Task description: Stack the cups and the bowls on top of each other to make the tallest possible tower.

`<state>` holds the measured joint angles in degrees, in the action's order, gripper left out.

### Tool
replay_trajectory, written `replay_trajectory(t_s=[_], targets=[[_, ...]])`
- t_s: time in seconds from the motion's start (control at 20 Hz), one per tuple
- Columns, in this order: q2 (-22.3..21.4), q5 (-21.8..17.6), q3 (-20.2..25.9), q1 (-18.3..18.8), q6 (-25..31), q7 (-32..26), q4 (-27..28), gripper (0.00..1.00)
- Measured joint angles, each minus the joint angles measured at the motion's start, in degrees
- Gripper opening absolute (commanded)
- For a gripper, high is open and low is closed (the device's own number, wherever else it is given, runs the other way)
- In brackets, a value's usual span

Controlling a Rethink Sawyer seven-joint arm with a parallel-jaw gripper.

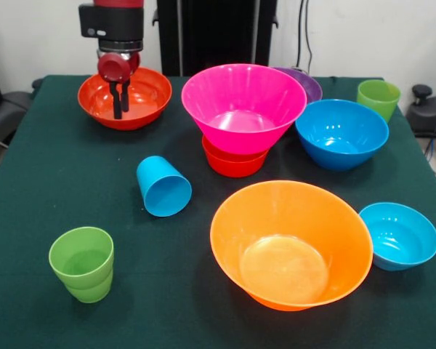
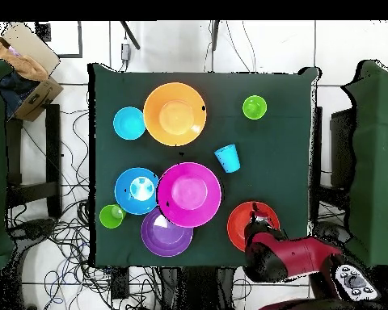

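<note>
My gripper [image 1: 120, 107] hangs with its fingers wide open and empty just above the medium red-orange bowl [image 1: 125, 98] at the far left. This bowl also shows in the overhead view [image 2: 244, 219]. The large pink bowl [image 1: 243, 105] rests on the small red-orange bowl [image 1: 232, 166], the only stack. The purple bowl [image 1: 305, 82] stands behind it and the blue bowl [image 1: 341, 134] to its right. The large orange bowl [image 1: 291, 243] and small blue bowl [image 1: 400, 236] stand near the front. The sky blue cup [image 1: 163, 187] lies on its side. One green cup [image 1: 82, 263] stands upright front left, another [image 1: 378, 97] far right.
The dark green table [image 1: 51, 182] ends in edges all round. In the overhead view cables and a cardboard box [image 2: 23, 69] lie on the floor beside it. My red arm [image 2: 290, 258] reaches in over the table's bottom right corner.
</note>
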<state>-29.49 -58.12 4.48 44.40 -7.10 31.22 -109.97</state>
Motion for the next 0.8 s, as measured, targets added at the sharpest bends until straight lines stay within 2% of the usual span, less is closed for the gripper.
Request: replay_trajectory(t_s=[0.25, 0.8], targets=[[2.58, -2.07, 0.59, 1.32, -1.12, 0.00, 1.14, 1.00], [2.63, -3.04, 0.62, 1.47, -2.27, 0.00, 1.27, 1.00]])
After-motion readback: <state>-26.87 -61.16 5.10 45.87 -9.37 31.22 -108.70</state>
